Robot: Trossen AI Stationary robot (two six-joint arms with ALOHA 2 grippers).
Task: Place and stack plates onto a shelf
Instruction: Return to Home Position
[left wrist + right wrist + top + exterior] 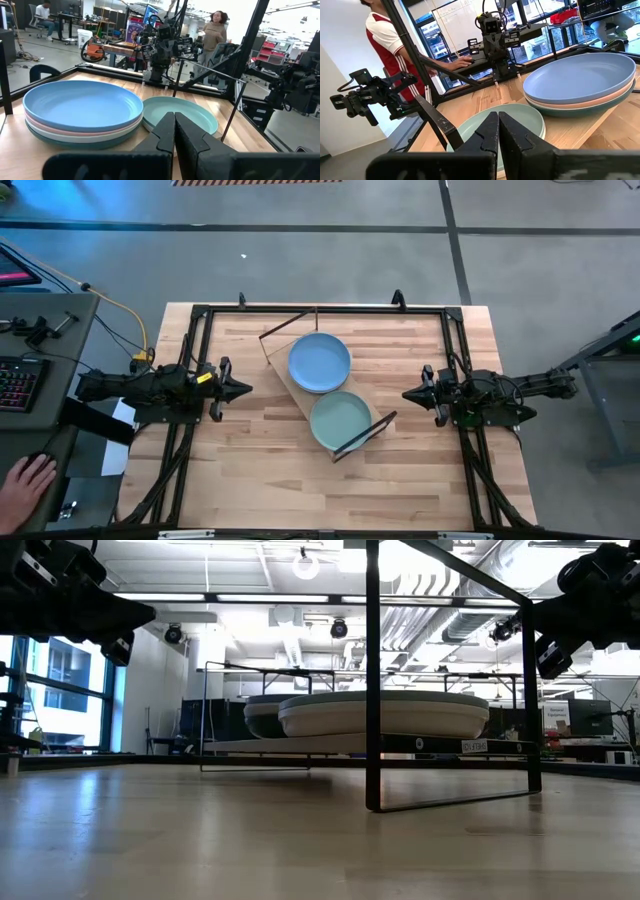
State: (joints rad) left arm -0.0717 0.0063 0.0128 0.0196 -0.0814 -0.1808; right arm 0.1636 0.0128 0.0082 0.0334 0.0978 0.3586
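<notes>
Plates on shelf point(298, 398), robot arms parked either side.
A light blue plate point(320, 362) tops a stack on the shelf's far end, with a pink plate point(582, 105) edging out just beneath it. A pale green plate point(341, 420) sits on the shelf's near end, just beside the stack. The left gripper point(245, 390) hangs well off the shelf's left side and the right gripper point(408, 393) well off its right, each with fingers pressed together.

A grey concrete floor point(320, 265), tall windows point(60, 680) and bright ceiling lights point(307, 564) fill the room.
</notes>
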